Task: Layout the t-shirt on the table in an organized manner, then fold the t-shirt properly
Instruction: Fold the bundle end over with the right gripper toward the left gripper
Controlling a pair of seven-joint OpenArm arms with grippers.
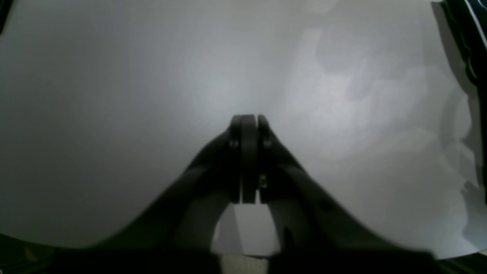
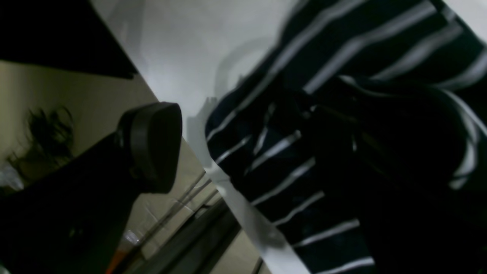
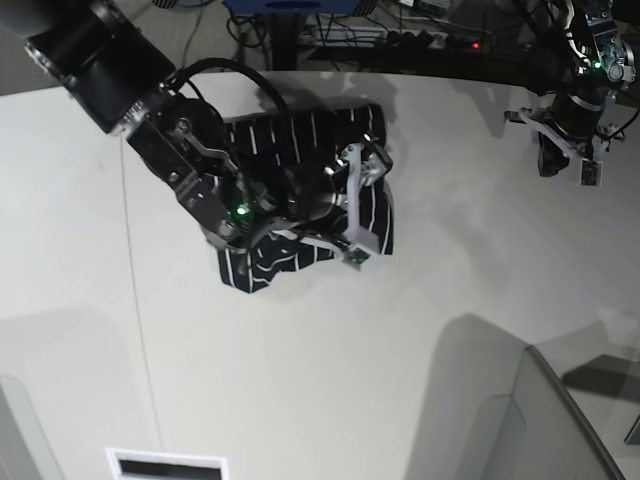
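The t-shirt lies crumpled on the table, dark with thin white stripes, bunched into a rough heap left of centre. My right gripper hovers over its right side, its fingers spread wide above the heap. In the right wrist view the gripper is open: one pad stands clear of the striped t-shirt near the table's edge. The other finger is lost in shadow. My left gripper is shut far to the right, holding nothing over the bare table, fingertips pressed together.
Cables and a power strip run behind the table's far edge. A pale curved seat back rises at the near right. A white framed panel sits at the bottom. Floor shows past the table edge.
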